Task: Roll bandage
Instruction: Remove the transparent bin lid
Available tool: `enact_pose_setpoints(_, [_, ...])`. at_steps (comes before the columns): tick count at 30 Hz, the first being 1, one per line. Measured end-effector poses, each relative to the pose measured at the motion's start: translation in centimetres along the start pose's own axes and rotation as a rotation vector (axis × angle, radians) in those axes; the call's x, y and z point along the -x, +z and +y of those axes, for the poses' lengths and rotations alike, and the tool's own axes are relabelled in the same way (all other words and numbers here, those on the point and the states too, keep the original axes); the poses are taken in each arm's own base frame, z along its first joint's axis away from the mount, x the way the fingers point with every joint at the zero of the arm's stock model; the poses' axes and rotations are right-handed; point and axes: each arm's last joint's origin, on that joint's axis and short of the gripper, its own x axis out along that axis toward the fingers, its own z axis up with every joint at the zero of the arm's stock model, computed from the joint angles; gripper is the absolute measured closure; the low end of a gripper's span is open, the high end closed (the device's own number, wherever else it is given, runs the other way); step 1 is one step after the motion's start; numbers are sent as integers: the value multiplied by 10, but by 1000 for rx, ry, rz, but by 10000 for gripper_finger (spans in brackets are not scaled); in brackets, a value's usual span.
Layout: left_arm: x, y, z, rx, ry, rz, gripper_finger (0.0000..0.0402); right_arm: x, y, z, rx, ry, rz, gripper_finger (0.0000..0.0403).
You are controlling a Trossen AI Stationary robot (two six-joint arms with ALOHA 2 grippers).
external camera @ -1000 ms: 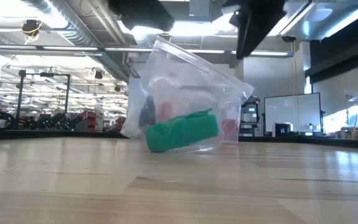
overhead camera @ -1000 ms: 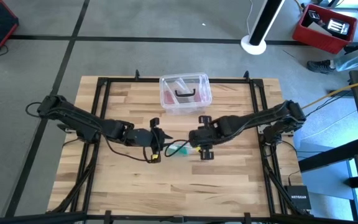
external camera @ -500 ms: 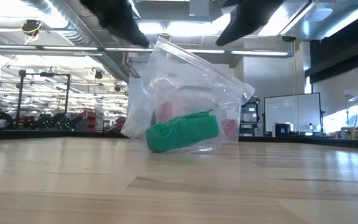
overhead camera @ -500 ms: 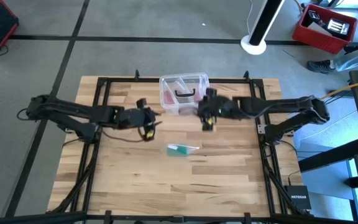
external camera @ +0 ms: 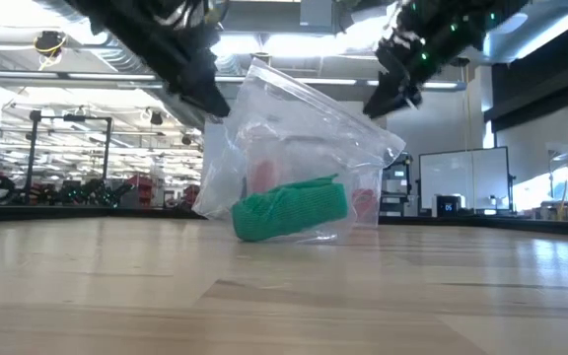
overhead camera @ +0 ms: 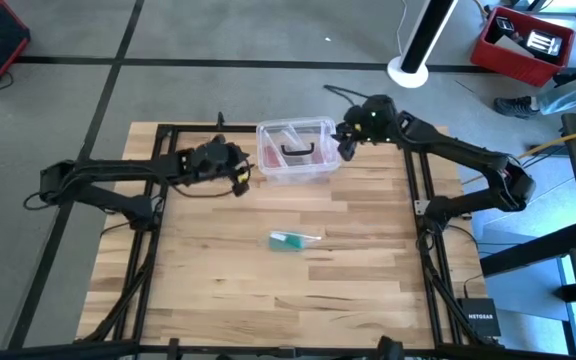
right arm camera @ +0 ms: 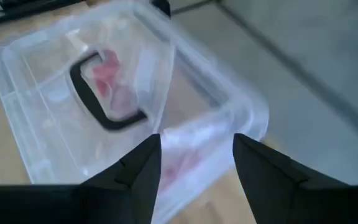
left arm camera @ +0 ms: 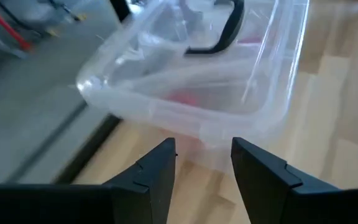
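The bandage is a small green roll lying on its side at the middle of the wooden table, also seen in the low view. No gripper is near it. A clear plastic box with pinkish contents and a black handle stands at the far edge. My left gripper hangs open by the box's left side, the box just ahead of its fingers. My right gripper hangs open over the box's right far corner. Nothing lies between either pair of fingers.
A black frame runs along the table's left, right and far edges. Bare wood lies between the bandage and the near edge. A red crate and a white post stand on the floor beyond the table.
Both grippers have drawn away from the bandage at mid-table and swung toward the far edge, the left one to the box's left side, the right one to its right far corner. The bandage has stayed on the table where it was.
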Motion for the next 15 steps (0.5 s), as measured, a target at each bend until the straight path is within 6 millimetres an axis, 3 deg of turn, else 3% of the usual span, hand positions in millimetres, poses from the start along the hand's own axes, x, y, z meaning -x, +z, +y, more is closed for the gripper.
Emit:
enact_pose_setpoints(6, [-18,-21,38,260,-166,-62,238,-7,-34,-30,-279,142,52,203])
enact_pose_setpoints(11, [-22,-27,63,426,-254,-167,215,-11,-53,-38,-399,214,47,199])
enact_pose_setpoints(15, [-23,-32,73,528,-256,-171,200,-14,-57,-37,-467,288,1,166])
